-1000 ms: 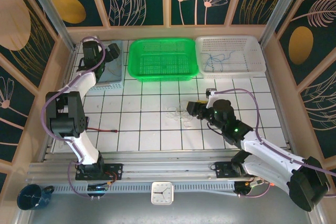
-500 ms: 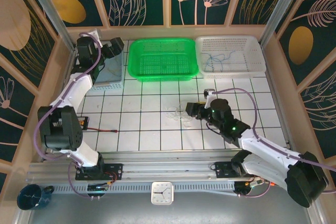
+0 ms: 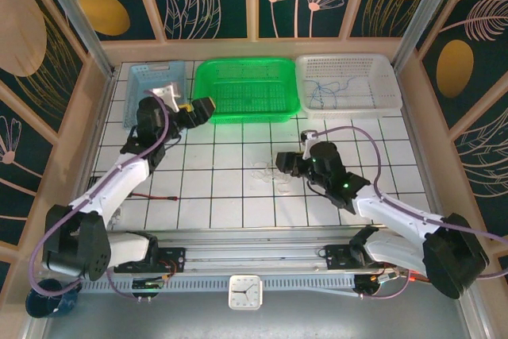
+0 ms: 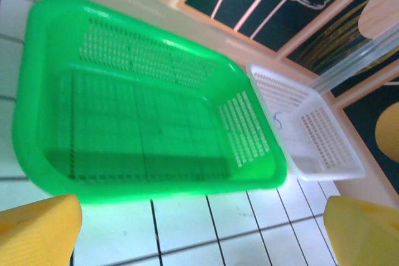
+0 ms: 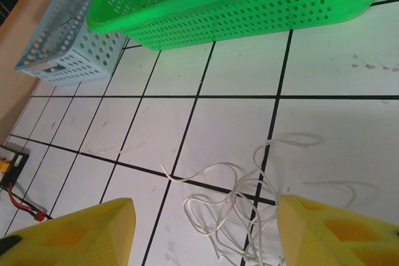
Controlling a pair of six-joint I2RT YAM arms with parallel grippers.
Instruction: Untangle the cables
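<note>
Across the white tiled tabletop (image 3: 222, 204), black grid lines are running edge to edge, and dark wall panels (image 3: 48, 37) with gold leaves are closing in the room. Along the far edge, 3 are sitting side by side: blue basket (image 3: 143, 77), green basket (image 3: 246, 62), white basket (image 3: 346, 58). The whitish cables (image 3: 270, 174) are lying loose on a centre tile, just ahead of the right gripper (image 3: 284, 164), whose jaws are standing partly spread and gripping nothing. The left gripper (image 3: 200, 109) is hovering near the green basket, jaws gaping wide.
</note>
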